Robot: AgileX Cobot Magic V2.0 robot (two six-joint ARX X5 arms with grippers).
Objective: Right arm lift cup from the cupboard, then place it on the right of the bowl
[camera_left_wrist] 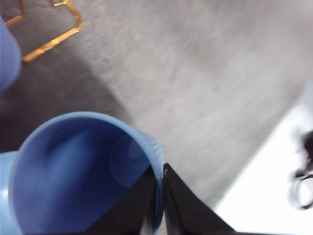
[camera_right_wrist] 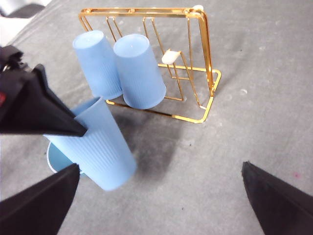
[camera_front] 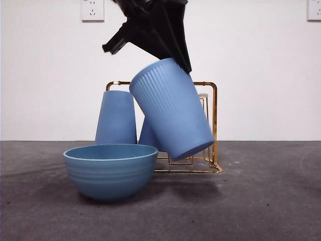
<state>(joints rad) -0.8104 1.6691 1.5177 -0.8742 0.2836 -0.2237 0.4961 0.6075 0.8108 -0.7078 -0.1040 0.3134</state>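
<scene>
in the front view the cup (camera_front: 170, 108) hangs clear of the surface (camera_front: 261, 201), pinched at its rim by a dark gripper (camera_front: 184, 64) coming from above. its long axis leans, mouth up and to the left, base down and to the right, just in front of the cupboard (camera_front: 214, 125). the bowl (camera_front: 110, 170) sits nearer and to the left, and the base hovers above the bare patch just right of it. two more cups (camera_front: 116, 118) stand upside down on the rack. the left wrist view settles whose grip this is: the left gripper (camera_left_wrist: 159, 169) has its fingers (camera_left_wrist: 186, 210) pressed on the cup wall, one inside and one outside, looking down into the mouth, with grey surface open beyond. in the right wrist view the right gripper (camera_right_wrist: 160, 165) has its fingers (camera_right_wrist: 44, 205) spread wide and holds nothing. it looks from far off at the cup, well apart from it. so the left arm carries, not the right. judged from here, setting down calls for righting the lean, and the room beside the bowl looks ample.
</scene>
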